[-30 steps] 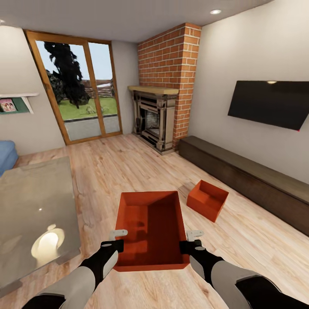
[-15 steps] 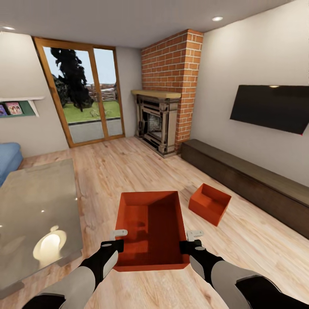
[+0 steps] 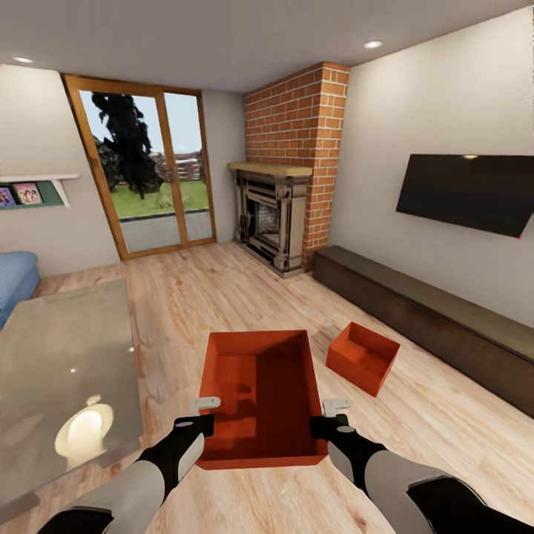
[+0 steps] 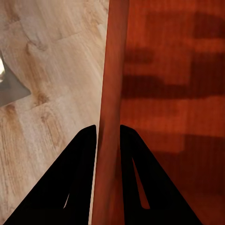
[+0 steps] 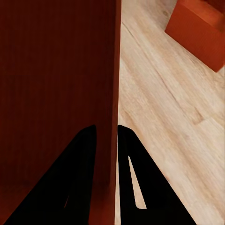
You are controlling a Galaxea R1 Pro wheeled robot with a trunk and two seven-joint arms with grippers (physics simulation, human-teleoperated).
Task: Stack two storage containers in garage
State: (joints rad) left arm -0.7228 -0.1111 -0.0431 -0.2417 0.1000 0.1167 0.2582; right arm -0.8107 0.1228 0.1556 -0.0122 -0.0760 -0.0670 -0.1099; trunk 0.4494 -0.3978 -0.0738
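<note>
I hold one orange-red open-top storage container (image 3: 261, 393) in front of me, above the light wood floor of the living room. My left gripper (image 3: 203, 415) is shut on its left wall (image 4: 111, 112), one finger on each side. My right gripper (image 3: 331, 417) is shut on its right wall (image 5: 115, 70) the same way. The second storage container (image 3: 362, 357) sits on the wood floor ahead to the right, near the long dark bench; the right wrist view catches a corner of this second container (image 5: 197, 28).
A glass-topped table (image 3: 63, 371) stands close on my left. The dark low bench (image 3: 430, 319) runs along the right wall under a wall TV (image 3: 467, 193). A brick fireplace (image 3: 285, 200) and glass doors (image 3: 148, 170) are at the far end. A blue sofa edge (image 3: 15, 278) is far left.
The whole head view has shifted, so the camera moved: the room slid right and slightly down. Both grippers and the held container keep the same place in the picture.
</note>
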